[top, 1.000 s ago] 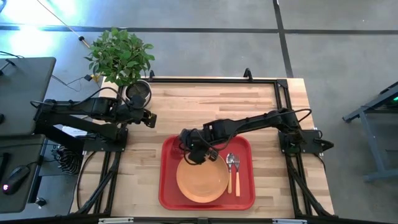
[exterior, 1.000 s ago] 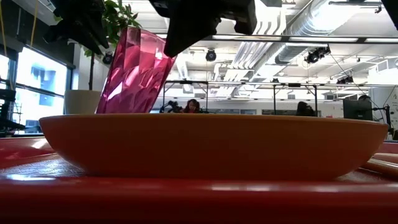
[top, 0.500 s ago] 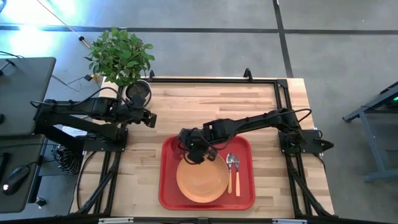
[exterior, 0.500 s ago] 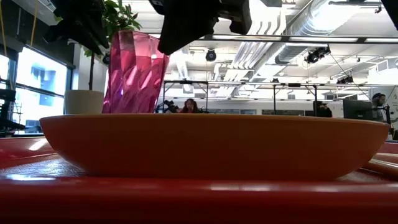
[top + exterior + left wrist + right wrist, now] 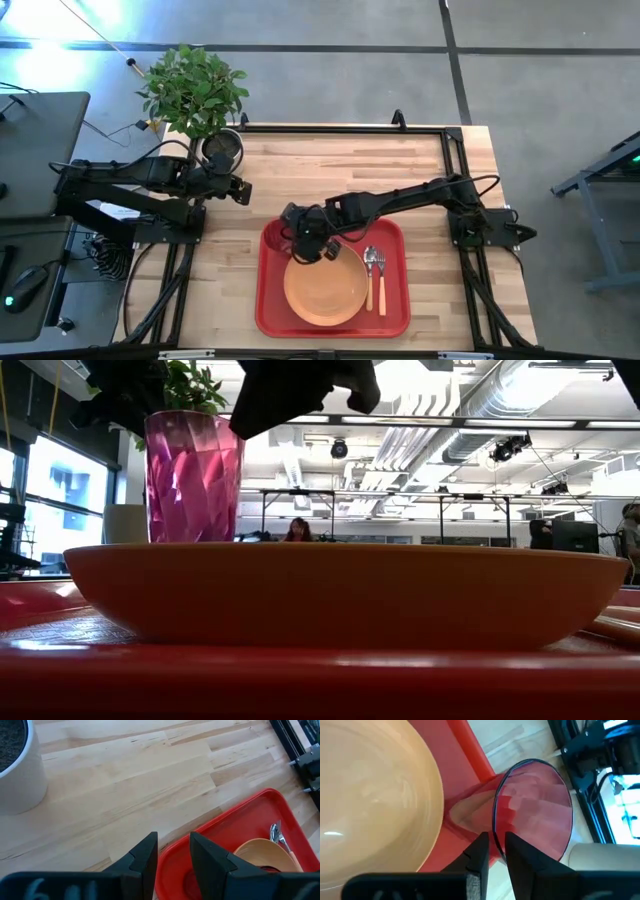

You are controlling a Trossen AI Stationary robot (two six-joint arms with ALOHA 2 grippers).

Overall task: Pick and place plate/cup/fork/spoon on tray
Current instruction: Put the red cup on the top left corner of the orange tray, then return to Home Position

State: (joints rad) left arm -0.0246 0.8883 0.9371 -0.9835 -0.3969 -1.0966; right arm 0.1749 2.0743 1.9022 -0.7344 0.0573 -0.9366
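Note:
The red tray (image 5: 268, 305) lies at the table's near middle. The orange plate (image 5: 323, 288) rests in it, with the tan-handled spoon (image 5: 369, 285) and the orange-handled fork (image 5: 382, 290) side by side to its right. My right gripper (image 5: 300, 238) is slightly open around the wall of the dark red cup (image 5: 535, 810) over the tray's far left corner. The cup stands upright in the low view (image 5: 193, 475), its base hidden behind the plate (image 5: 340, 595). My left gripper (image 5: 240, 190) waits over the bare table at the far left, slightly open and empty. My right gripper (image 5: 493, 840) stands astride the cup's wall at its rim (image 5: 495, 822), one finger inside the cup and one outside. The fingers come from above, pointing down. The cup is upright below them; the plate hides whether its base touches the tray.
A potted plant (image 5: 195, 90) in a grey pot (image 5: 15, 770) stands at the table's far left corner, close to my left gripper. A black frame (image 5: 340, 128) runs along the table's far and right edges. Bare wood lies left and far of the tray.
My right gripper has gone a little toward the table's left edge and has turned the cup from tilted to upright. The cup now stands nearer the tray's far left corner. The plate, the fork and the spoon have stayed put.

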